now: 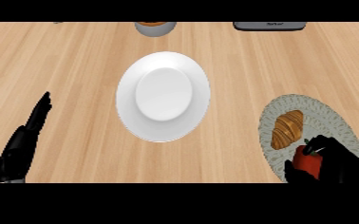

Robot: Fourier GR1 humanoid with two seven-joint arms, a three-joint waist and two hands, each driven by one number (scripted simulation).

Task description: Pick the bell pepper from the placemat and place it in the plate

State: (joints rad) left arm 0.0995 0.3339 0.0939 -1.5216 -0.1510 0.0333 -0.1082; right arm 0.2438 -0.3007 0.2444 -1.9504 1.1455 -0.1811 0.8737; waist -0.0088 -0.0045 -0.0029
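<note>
A red bell pepper (307, 161) sits at the near edge of a round grey placemat (319, 111) at the lower right. My right hand (336, 159) is curled round the pepper, with thumb and fingers on either side of it. A white plate (126, 95) lies in the middle of the counter with nothing on it. My left hand (24, 140) rests open at the lower left, fingers straight and pointing up, well apart from the plate.
A brown croissant (288, 129) lies on the placemat just beyond the pepper. A grey bowl (155, 27) with something orange in it stands at the far edge, and a dark flat device (270, 25) lies at the far right.
</note>
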